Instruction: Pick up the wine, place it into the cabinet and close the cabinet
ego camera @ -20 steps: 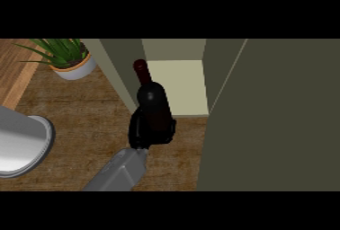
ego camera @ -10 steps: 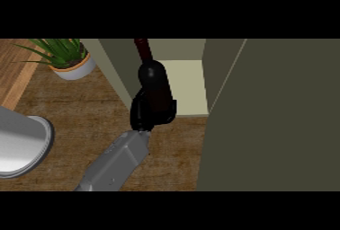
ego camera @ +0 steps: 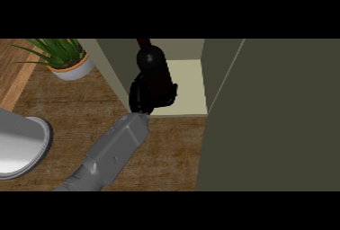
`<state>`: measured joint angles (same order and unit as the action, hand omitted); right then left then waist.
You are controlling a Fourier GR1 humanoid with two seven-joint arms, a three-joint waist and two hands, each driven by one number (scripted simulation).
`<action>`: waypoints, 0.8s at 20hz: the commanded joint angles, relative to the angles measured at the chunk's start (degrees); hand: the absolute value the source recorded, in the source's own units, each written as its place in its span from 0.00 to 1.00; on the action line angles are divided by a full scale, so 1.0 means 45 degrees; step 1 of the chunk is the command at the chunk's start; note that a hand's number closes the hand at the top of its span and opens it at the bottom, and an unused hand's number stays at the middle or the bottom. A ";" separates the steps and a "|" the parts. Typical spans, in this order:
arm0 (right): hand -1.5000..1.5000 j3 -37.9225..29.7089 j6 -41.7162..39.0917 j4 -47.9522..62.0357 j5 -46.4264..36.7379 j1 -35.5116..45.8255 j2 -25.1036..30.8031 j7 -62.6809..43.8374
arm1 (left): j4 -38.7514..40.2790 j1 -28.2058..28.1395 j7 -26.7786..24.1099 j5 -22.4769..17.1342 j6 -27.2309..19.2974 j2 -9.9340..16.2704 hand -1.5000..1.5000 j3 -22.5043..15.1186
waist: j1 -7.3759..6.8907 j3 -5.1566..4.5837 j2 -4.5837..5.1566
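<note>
— Where is the wine bottle [ego camera: 151, 58] right now?

— Upright at the cabinet [ego camera: 279, 112] opening, over the front edge of the pale shelf [ego camera: 189, 85] inside. Its dark neck points toward the far edge of the counter [ego camera: 166, 152] and is cut off at the top of the view.

— And what has hold of it?

— One hand [ego camera: 154, 92], black, with its fingers curled round the bottle's lower body. Its grey forearm [ego camera: 109, 155] runs in from the lower edge of the counter, slanting up toward the shelf. I cannot tell from this view whether it is the left or the right hand.

— Is the cabinet open?

— Yes, the door stands swung out, a wide dark olive panel filling the right side of the view.

— Anything else on the counter?

— A potted plant [ego camera: 66, 58] in a pale pot near the far left corner, and a large grey round vessel [ego camera: 20, 148] at the left edge, partly out of view.
</note>
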<state>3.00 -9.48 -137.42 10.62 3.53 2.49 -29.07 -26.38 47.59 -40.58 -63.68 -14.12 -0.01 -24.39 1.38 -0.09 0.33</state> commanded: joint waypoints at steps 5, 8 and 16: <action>0.00 -0.0171 -0.0310 0.0591 0.0107 -0.0466 -0.0029 0.0717 | 0.2177 0.2175 0.0534 0.0002 0.0315 0.0168 1.00 0.0854 | 0.0103 0.0016 0.0055; 0.00 -0.0356 -0.0655 0.1403 0.0279 0.0236 0.0173 0.1130 | 0.1696 0.2210 0.1063 -0.0663 -0.0517 0.0003 1.00 0.0344 | 0.0226 0.0015 0.0074; 0.00 -0.0095 -0.0643 0.0610 0.0440 -0.0078 0.0099 0.0958 | 0.2942 0.3283 0.1544 -0.0803 -0.0450 0.0003 1.00 0.0340 | 0.0533 0.0014 0.0154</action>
<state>3.56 -11.25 -134.10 10.92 4.03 2.23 -25.38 -15.55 59.23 -36.19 -66.26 -16.00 -0.02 -23.91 3.70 -0.08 0.98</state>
